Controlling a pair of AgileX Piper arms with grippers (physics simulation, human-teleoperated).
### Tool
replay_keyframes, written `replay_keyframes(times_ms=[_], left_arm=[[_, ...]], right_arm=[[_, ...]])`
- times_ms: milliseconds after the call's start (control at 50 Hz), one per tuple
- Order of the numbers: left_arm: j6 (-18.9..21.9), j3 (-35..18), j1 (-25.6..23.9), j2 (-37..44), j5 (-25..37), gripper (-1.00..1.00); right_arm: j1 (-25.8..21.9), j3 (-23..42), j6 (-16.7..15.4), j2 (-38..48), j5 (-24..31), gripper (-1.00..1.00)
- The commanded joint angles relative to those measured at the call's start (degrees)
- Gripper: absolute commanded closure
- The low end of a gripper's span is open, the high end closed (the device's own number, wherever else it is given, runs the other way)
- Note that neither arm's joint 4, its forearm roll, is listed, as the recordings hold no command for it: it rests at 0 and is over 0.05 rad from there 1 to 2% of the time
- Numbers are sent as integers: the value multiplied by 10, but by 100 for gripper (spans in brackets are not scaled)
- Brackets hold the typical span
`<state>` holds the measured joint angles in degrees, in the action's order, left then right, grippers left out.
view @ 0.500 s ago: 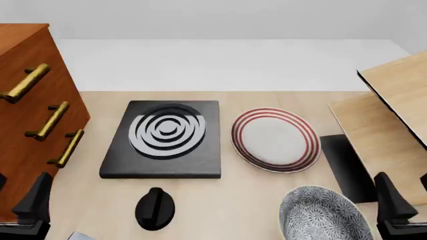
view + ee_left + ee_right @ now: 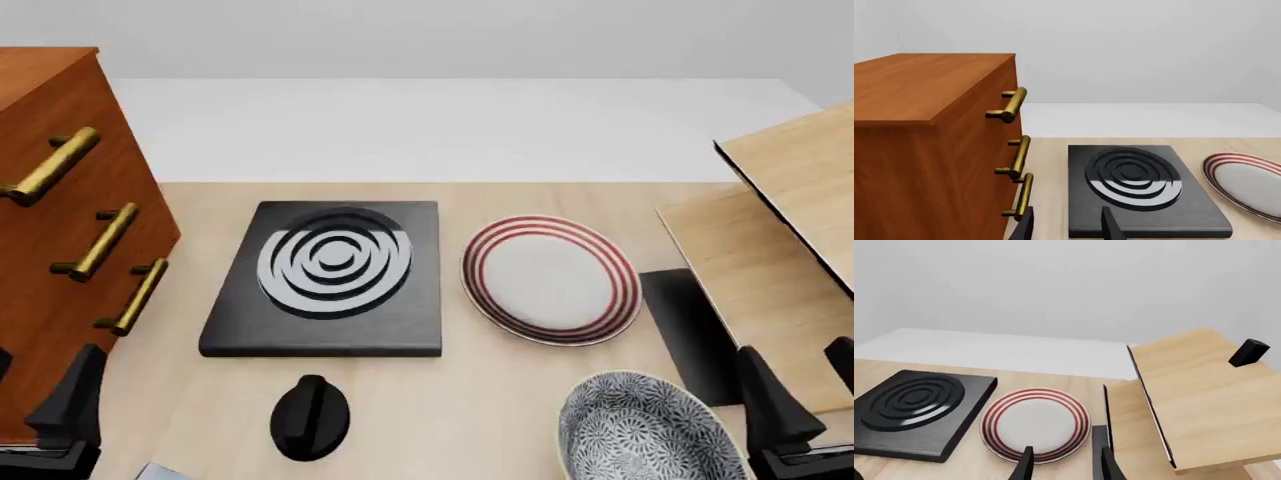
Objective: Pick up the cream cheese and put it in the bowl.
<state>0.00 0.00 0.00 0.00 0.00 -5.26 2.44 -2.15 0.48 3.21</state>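
The bowl (image 2: 627,385), deep and white with a dense grey-blue pattern, stands at the table's near right, cut by the front view's lower edge, and holds nothing that I can see. My right gripper (image 2: 805,388) hangs open just right of it, and the right wrist view shows its fingers (image 2: 1026,462) apart, the left one in front of the red-ringed plate's edge. My left gripper (image 2: 36,392) is open at the near left beside the cabinet, its fingertips (image 2: 1110,226) spread with nothing between them. A pale corner (image 2: 160,470) peeks in at the bottom edge. I cannot tell whether it is the cream cheese.
A tall wooden cabinet (image 2: 54,210) with brass handles stands at the left. A black burner slab (image 2: 327,290) sits mid-table with a black knob (image 2: 310,415) in front of it. A red-ringed plate (image 2: 550,278) lies right of the slab. Light wooden boards (image 2: 787,230) and a dark mat (image 2: 687,330) fill the right side.
My right gripper has shifted slightly left, toward the bowl. The left gripper and the objects have not moved.
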Motion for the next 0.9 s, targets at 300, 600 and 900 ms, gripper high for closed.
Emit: replay_keyframes(times_ms=[300,600,900], left_arm=[[0,0,0,0,0,-100],[0,0,0,0,0,-100],[0,0,0,0,0,-100]], right_arm=[[-216,146,-81,80,105,-100],[-337,183,-115,230,65,-100],[-491,225,-121,503,-83,-100]])
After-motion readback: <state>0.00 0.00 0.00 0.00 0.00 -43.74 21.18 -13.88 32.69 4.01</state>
